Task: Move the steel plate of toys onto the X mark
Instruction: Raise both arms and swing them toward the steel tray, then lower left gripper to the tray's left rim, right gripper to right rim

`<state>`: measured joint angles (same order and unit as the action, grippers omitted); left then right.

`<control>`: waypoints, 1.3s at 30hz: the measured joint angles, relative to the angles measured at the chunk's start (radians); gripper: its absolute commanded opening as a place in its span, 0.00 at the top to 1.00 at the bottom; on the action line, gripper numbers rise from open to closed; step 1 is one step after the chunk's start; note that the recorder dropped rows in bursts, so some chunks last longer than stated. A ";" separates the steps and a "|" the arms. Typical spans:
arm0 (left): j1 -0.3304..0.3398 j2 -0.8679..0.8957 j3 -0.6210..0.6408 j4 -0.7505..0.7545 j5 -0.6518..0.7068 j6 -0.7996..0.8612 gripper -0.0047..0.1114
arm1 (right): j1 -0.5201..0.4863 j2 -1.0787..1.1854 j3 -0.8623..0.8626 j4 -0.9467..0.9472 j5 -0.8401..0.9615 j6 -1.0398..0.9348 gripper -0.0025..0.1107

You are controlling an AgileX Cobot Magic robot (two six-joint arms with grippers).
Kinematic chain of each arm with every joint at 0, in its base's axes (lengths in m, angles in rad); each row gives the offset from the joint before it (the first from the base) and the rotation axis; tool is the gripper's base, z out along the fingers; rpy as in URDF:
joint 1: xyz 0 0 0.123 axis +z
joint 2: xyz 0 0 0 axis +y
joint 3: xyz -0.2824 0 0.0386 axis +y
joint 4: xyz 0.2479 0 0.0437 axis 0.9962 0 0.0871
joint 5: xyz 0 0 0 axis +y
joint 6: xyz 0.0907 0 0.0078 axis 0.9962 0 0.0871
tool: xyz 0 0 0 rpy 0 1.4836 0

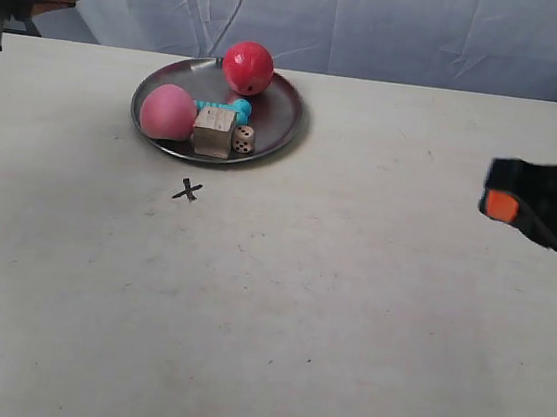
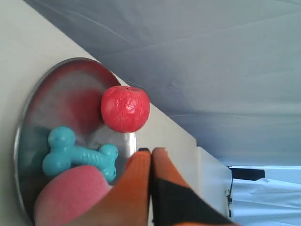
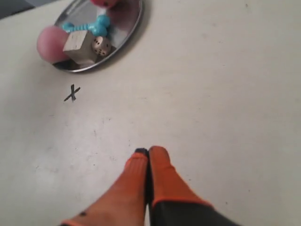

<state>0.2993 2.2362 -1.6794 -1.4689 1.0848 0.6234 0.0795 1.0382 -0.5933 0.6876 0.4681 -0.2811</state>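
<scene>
My left claw (image 2: 150, 154): orange fingers pressed together, gripping nothing, the steel plate (image 2: 61, 99) ahead of it. My right claw (image 3: 147, 153): fingers likewise together, gripping nothing, over the table (image 3: 225, 94), well apart from the plate. Surface: off-white tabletop, faintly speckled; behind it, creased pale blue cloth (image 1: 400, 26). Plate: round, flat on the table, just beyond the X mark (image 1: 188, 191), not touching it. Toys aboard: red ball (image 1: 247, 67), pink ball (image 1: 168, 111), wooden cube (image 1: 213, 132), die (image 1: 244, 139), turquoise bone (image 1: 224, 108), long axis running across the exterior view
</scene>
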 measured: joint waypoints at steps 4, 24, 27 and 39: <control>-0.022 0.102 -0.070 -0.024 0.003 0.028 0.96 | 0.000 0.321 -0.229 0.171 0.092 -0.203 0.98; -0.069 0.311 -0.198 -0.011 0.075 0.079 0.96 | 0.000 1.236 -1.203 0.355 0.493 -0.251 0.98; -0.069 0.311 -0.198 -0.033 0.073 0.084 0.96 | -0.043 1.263 -1.225 0.355 0.492 -0.247 0.98; -0.046 0.311 -0.416 0.216 0.003 0.011 0.96 | -0.122 1.500 -1.591 0.377 0.652 -0.185 0.98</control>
<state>0.2533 2.5471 -2.0958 -1.2534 1.0882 0.6343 -0.0427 2.5382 -2.1841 1.0651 1.1206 -0.4665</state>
